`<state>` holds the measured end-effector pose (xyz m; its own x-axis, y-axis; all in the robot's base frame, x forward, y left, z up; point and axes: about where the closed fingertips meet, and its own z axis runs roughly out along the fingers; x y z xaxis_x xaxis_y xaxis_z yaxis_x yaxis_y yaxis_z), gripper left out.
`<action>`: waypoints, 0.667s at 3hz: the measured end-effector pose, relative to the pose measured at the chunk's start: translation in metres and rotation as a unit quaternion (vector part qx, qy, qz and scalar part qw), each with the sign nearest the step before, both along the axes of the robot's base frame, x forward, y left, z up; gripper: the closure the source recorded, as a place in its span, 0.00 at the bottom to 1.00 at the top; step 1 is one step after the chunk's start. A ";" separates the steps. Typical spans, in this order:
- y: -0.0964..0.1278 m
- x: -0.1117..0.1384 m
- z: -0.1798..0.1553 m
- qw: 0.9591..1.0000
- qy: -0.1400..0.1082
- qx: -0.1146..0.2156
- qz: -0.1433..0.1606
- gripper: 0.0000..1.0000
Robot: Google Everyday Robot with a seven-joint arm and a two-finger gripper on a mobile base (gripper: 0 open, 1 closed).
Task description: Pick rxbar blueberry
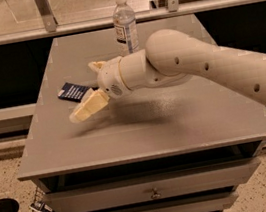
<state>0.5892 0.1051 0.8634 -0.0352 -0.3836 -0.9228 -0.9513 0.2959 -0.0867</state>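
The rxbar blueberry [72,91], a small flat dark-blue bar with white lettering, lies on the left part of the grey table top [186,119]. My gripper [84,92] is open and hovers just above the bar's right end. One cream finger [88,107] reaches in front of the bar and the other finger [97,66] sits behind it. The fingers hold nothing. The white arm stretches in from the right and covers the bar's right edge.
A clear water bottle [125,23] stands upright at the back middle of the table, behind the wrist. A metal railing [46,13] runs behind the table. Drawers [155,193] sit below the front edge. Cables lie on the floor at lower left.
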 end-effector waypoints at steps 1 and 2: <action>0.028 -0.002 -0.005 1.000 0.007 -0.003 0.013 0.00; 0.049 -0.003 -0.016 0.999 0.025 -0.008 0.026 0.00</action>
